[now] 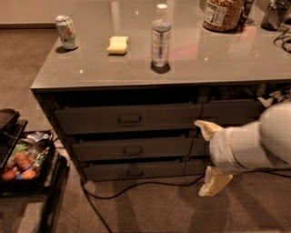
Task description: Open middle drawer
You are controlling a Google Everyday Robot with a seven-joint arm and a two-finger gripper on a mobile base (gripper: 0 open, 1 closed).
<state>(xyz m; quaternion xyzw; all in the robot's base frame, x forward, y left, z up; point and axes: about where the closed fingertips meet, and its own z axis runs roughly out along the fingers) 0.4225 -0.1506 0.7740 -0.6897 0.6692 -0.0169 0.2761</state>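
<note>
The middle drawer (104,150) is the middle one of three dark grey-brown fronts in the cabinet's left column. Its small bar handle (132,150) sits at the centre, and the front lies roughly flush with the drawers above and below. My gripper (200,158) hangs to the right of that drawer, in front of the cabinet's right column and well clear of the handle. Its cream fingers (213,182) are spread apart, open, with nothing between them. The white arm (254,143) reaches in from the right edge.
On the cabinet top (218,59) stand a can (66,32), a yellow sponge (117,44), a water bottle (160,35) and a jar (223,13). A black rack of snacks (22,161) stands on the floor at left. A cable (136,186) runs along the floor.
</note>
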